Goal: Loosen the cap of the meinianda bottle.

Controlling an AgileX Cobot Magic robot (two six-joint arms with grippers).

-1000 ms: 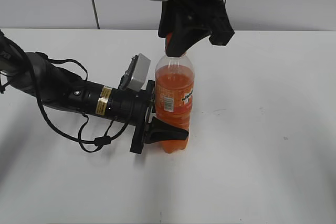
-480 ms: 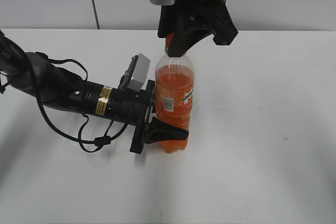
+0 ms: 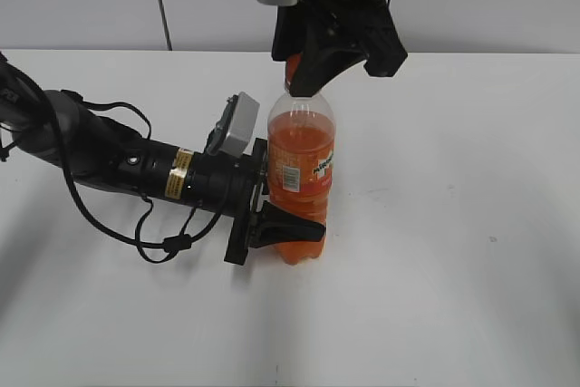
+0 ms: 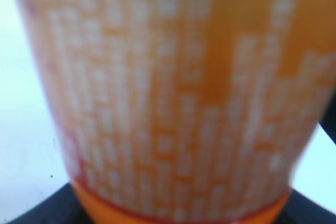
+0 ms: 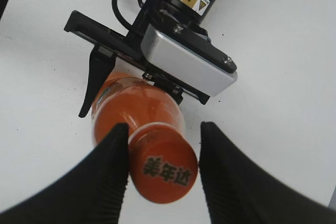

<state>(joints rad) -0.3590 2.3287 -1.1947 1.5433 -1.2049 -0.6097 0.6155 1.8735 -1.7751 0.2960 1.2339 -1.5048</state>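
The meinianda bottle (image 3: 301,169) stands upright on the white table, full of orange drink. My left gripper (image 3: 292,215) lies low on the table and is shut on the bottle's lower body. In the left wrist view the blurred orange label (image 4: 173,103) fills the frame. The orange-red cap (image 5: 164,172) bears dark characters on top. My right gripper (image 5: 164,129) hangs over it from above with its jaws on either side of the cap. The left finger (image 5: 113,161) touches the cap; a small gap shows at the right finger (image 5: 226,166). In the exterior view the cap (image 3: 292,68) is mostly hidden by the right gripper (image 3: 313,79).
The left arm (image 3: 136,165) with its cables lies across the left of the table. The left wrist camera's grey housing (image 5: 186,59) sits close to the left of the bottle. The white table (image 3: 453,224) has a grey wall behind it.
The right gripper has opened very slightly about the cap. The bottle and the left arm have not moved.
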